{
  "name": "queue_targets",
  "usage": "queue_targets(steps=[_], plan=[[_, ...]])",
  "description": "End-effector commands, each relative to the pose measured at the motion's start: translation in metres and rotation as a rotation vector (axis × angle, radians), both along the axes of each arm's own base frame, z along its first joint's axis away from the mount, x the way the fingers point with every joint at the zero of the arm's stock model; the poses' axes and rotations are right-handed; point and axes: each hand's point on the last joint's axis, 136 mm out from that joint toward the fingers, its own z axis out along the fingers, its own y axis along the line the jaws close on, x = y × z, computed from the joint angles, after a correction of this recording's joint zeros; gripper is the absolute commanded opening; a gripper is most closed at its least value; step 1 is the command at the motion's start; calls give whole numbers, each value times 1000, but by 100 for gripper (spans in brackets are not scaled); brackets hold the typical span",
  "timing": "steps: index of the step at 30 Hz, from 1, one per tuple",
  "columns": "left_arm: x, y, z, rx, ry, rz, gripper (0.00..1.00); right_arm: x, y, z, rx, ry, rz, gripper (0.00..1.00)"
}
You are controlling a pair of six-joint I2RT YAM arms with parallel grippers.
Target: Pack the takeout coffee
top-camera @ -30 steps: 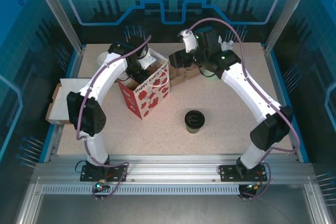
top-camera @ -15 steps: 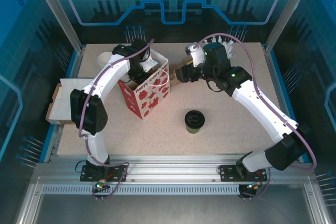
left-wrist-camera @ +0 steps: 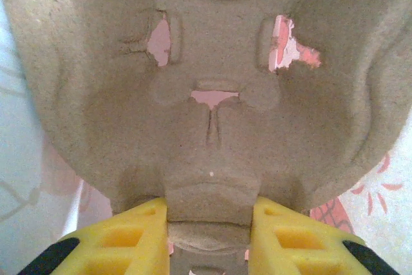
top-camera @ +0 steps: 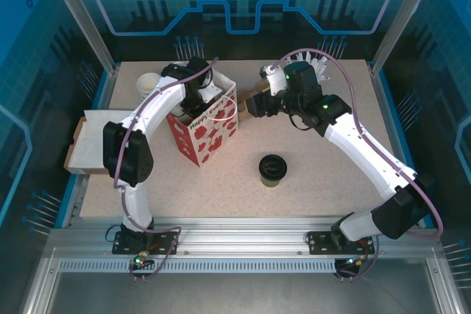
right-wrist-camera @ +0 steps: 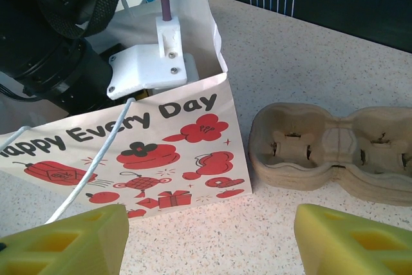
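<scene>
The left pincer [left-wrist-camera: 209, 223] pinches the centre tab of a moulded brown pulp cup carrier [left-wrist-camera: 212, 94] inside the red-and-white paper bag [top-camera: 210, 126]. It should seat the carrier flat before letting go. The dark olive-green paper coffee cup with a round black lid [top-camera: 271, 169] stands on the speckled bench [top-camera: 331, 174], well apart from the bag. The right pincer [right-wrist-camera: 209, 239], spread, hovers near the spare pulp carriers [right-wrist-camera: 335, 146].

The bag [top-camera: 213, 126] stands near the tabletop's [top-camera: 331, 174] far edge, a tray [left-wrist-camera: 212, 114] inside it. Stacked trays [right-wrist-camera: 331, 146] lie just right of it, and the coffee [top-camera: 271, 169] sits nearer the middle.
</scene>
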Motion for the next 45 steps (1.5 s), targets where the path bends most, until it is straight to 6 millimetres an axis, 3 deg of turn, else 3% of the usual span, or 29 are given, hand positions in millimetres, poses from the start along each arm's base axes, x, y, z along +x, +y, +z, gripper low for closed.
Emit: queue_targets(steps=[1, 45], plan=[[-3, -1, -15, 24, 33, 9, 31, 0, 4, -3, -10, -13, 10, 70], [-11, -6, -102, 64, 107, 50, 38, 0, 8, -16, -23, 13, 21, 71]])
